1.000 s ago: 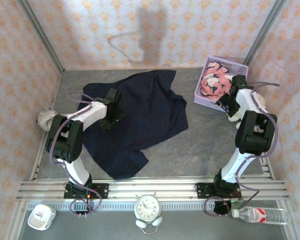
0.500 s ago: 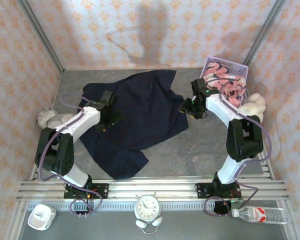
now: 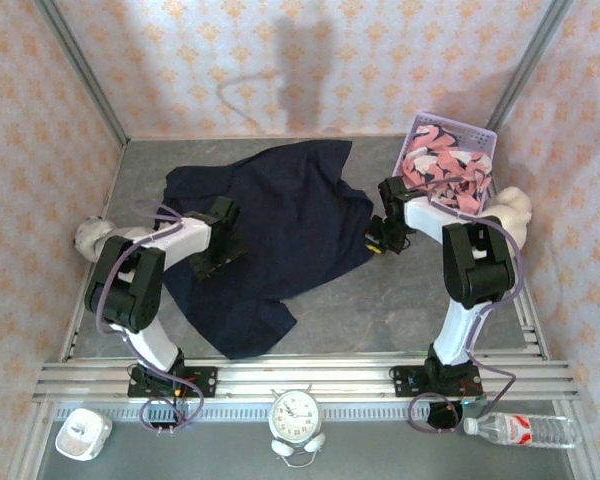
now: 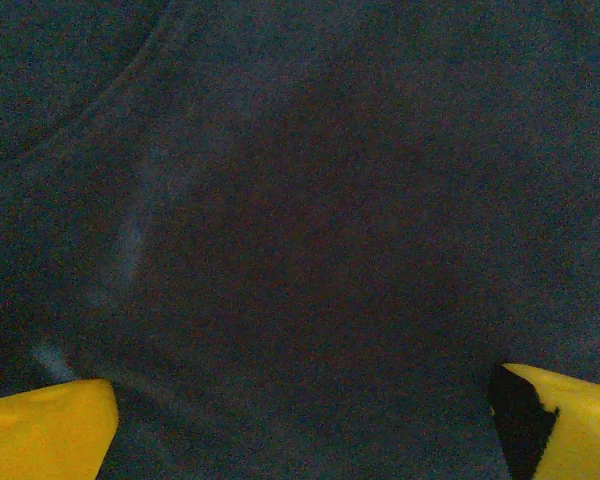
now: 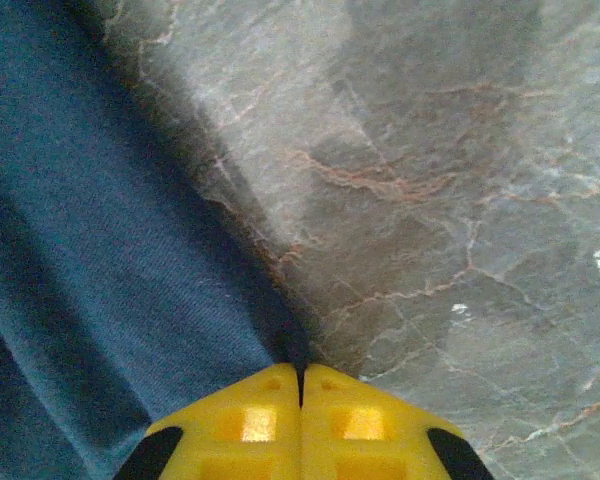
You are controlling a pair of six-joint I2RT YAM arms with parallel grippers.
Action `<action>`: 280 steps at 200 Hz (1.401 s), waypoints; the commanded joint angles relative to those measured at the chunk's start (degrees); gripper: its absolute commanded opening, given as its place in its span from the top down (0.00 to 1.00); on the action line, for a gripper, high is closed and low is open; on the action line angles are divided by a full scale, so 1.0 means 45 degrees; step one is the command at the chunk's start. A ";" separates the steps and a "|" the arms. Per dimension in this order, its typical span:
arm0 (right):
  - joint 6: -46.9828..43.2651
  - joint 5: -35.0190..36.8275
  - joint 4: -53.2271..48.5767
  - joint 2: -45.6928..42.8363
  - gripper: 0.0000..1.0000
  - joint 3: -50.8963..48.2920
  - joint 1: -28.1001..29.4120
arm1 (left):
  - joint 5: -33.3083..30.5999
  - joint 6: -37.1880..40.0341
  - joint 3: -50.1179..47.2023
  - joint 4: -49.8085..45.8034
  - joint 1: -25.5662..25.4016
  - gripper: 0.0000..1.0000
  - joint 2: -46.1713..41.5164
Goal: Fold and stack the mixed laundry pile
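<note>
Two garments are in play. The navy garment (image 3: 280, 230) lies spread flat over the middle and left of the desk (image 3: 410, 290), with its lowest corner near the bottom rail. The pink garment (image 3: 440, 170) is heaped in the basket (image 3: 478, 130) at the upper right corner.

My left end effector (image 3: 212, 250) hovers over the navy garment's left half. In the left wrist view its jaws stand wide apart, yellow tips in the two lower corners, holding nothing, with plain cloth between them (image 4: 305, 425).

My right end effector (image 3: 377, 240) sits at the navy garment's right edge. In the right wrist view its tips are pressed together (image 5: 300, 400) exactly where the hem meets bare desk; I cannot tell whether any cloth is pinched.

The open room is the bare stone in the lower right and a strip along the back wall.
</note>
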 commanded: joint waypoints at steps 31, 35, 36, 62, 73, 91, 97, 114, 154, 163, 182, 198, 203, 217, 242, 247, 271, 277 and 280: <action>-0.0643 0.2939 -0.4306 -0.3498 1.00 -0.0272 0.0037 | -0.0691 0.0700 0.0343 -0.0196 0.0064 0.02 0.0489; -0.0603 0.2901 -0.4520 -0.3760 1.00 -0.0466 0.0078 | -0.0695 0.0779 0.0314 -0.0250 0.0063 0.02 0.0431; -0.0601 0.2877 -0.4555 -0.3835 1.00 -0.0526 0.0092 | -0.0687 0.0793 0.0319 -0.0259 0.0066 0.02 0.0423; -0.0142 0.2134 -0.5201 -0.4366 0.91 -0.1916 0.0536 | -0.0769 0.1123 0.0127 -0.0559 0.0065 0.02 0.0042; -0.0019 0.2228 -0.5216 -0.4173 0.67 -0.2128 0.0594 | -0.0730 0.1274 0.0171 -0.0767 0.0067 0.02 -0.0132; -0.0155 0.2596 -0.4998 -0.3811 0.54 -0.1323 0.0594 | -0.0540 0.1564 0.0554 -0.1217 0.0068 0.02 -0.0428; -0.0240 0.2636 -0.4935 -0.3622 0.53 -0.0729 0.0594 | -0.0542 0.1657 0.0753 -0.1393 0.0056 0.02 -0.0545; -0.0523 0.2523 -0.4420 -0.2850 0.51 0.1125 0.0594 | -0.0697 0.1955 0.1475 -0.1854 0.0067 0.01 -0.0794; -0.0598 0.1292 -0.2888 0.0639 0.51 0.4968 0.0746 | -0.1481 0.2800 0.3214 -0.2546 0.0308 0.01 -0.0446; -0.0517 0.1406 -0.2660 0.1406 0.51 0.5618 0.0841 | -0.1408 0.2913 0.3517 -0.2553 0.0582 0.01 -0.0168; 0.0089 0.1253 -0.1935 0.2806 0.51 0.6506 0.0925 | -0.0942 0.2835 0.4138 -0.2159 0.1417 0.02 0.0554; 0.0581 0.0987 -0.1176 0.3711 0.51 0.6806 0.1004 | -0.0741 0.2557 0.4707 -0.1820 0.1957 0.06 0.1450; 0.0666 0.0909 -0.1079 0.3986 0.51 0.6941 0.1031 | -0.0694 0.2467 0.4943 -0.1777 0.2051 0.07 0.1724; 0.0908 0.1010 -0.1119 0.4576 0.51 0.7269 0.1062 | -0.0458 0.2376 0.5661 -0.1733 0.2158 0.11 0.2838; 0.1140 0.1617 -0.1159 0.4962 0.51 0.7313 0.1061 | -0.0185 0.2335 0.7049 -0.1919 0.2158 0.13 0.4647; 0.1157 0.1755 -0.1190 0.5016 0.51 0.7332 0.1062 | -0.0224 0.2332 0.7335 -0.1988 0.2168 0.14 0.4965; 0.1420 0.1981 -0.1268 0.5349 0.50 0.7469 0.1046 | -0.0314 0.2417 0.8851 -0.2384 0.2212 0.15 0.6466; 0.1487 0.2062 -0.1282 0.5429 0.50 0.7490 0.1055 | -0.0261 0.2490 0.9361 -0.2557 0.2235 0.15 0.6853; 0.1515 0.2103 -0.1277 0.5450 0.50 0.7492 0.1061 | -0.0226 0.2546 0.9626 -0.2629 0.2270 0.15 0.7084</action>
